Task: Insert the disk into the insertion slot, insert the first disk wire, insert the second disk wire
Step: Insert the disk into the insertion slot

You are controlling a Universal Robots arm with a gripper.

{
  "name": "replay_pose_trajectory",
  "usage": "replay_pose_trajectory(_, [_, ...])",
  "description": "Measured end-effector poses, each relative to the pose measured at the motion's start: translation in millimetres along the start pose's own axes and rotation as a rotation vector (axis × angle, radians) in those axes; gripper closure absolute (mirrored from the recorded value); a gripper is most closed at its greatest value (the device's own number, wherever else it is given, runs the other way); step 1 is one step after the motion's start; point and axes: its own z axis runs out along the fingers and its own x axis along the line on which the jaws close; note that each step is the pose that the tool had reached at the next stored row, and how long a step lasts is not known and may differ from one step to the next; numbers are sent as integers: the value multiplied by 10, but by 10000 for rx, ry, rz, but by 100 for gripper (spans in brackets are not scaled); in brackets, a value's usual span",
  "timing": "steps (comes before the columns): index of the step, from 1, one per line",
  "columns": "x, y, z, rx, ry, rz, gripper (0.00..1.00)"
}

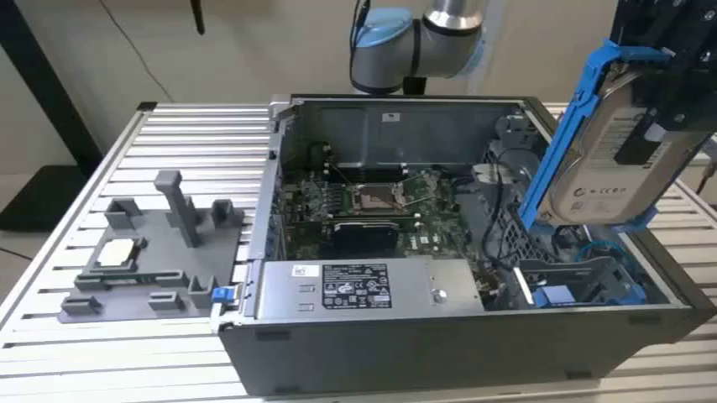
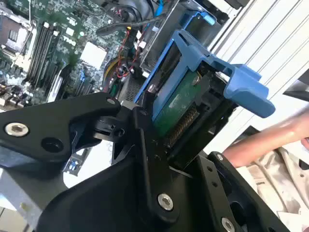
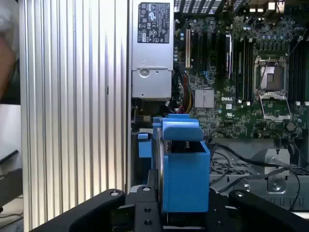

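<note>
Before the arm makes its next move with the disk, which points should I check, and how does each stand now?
1. Grip on the disk: ok, the gripper is shut on its blue frame.
2. Disk clear of the case walls: ok, held high above them.
3. Slot free: cannot tell, blue parts sit there.
4. Wires out of the path: not ok, black wires lie loose inside the case.
5. People clear: not ok, an arm is beside the table.

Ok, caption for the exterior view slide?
Pincer holds the blue-framed silver-grey hard drive above the open grey metal computer case.
</note>
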Motion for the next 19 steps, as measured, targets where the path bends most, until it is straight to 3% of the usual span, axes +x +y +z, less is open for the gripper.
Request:
replay_pose_trajectory(6, [0,0,0,0,0,0,100])
replay_pose_trajectory(10, [8,-4,0,-1,-78,-3,100])
replay_pose_trajectory(19, [45,-65,8,-2,-127,3,100])
